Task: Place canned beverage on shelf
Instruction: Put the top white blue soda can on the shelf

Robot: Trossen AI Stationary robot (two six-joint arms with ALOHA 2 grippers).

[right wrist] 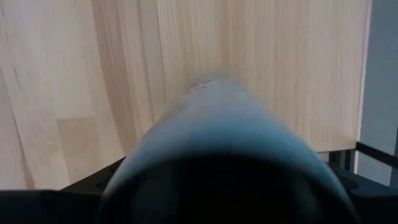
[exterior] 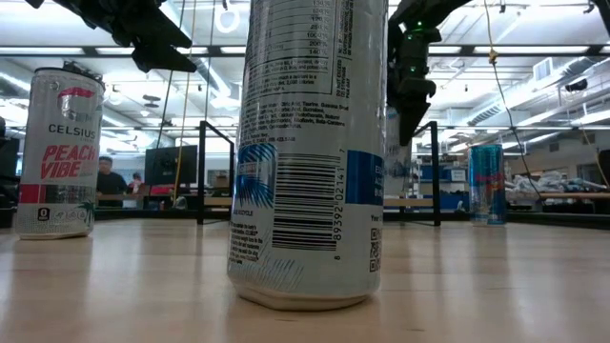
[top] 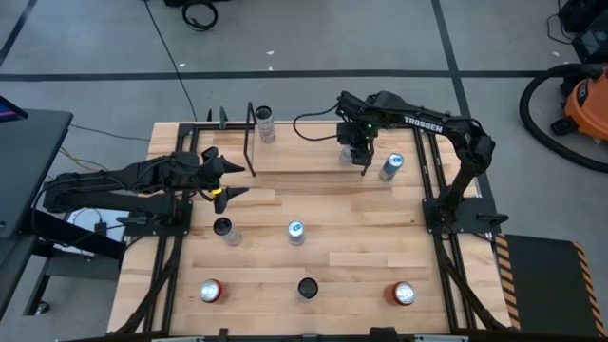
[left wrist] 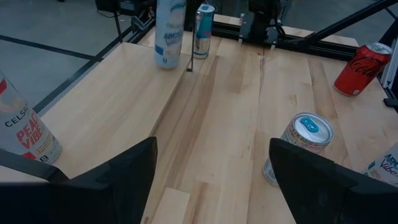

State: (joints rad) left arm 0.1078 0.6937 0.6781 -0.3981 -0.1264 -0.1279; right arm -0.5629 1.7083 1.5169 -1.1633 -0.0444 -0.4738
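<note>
The shelf [top: 304,157], a light-wood board in a thin black rod frame, runs along the table's far side. A white can [left wrist: 169,31] stands upright on its board toward the right end. My right gripper [top: 359,152] hangs over that can and points down; the can's top [right wrist: 224,143] fills the right wrist view. Whether the gripper touches the can does not show. My left gripper [top: 228,179] hovers open at the table's left side, above the wood, with nothing between its fingers [left wrist: 124,174].
A Celsius can [top: 264,123] stands at the shelf's left end, and a blue can [top: 390,167] by its right end. Several more cans stand on the table: two mid-table [top: 226,231] [top: 295,232] and three along the near edge, two red [top: 210,291] [top: 403,294].
</note>
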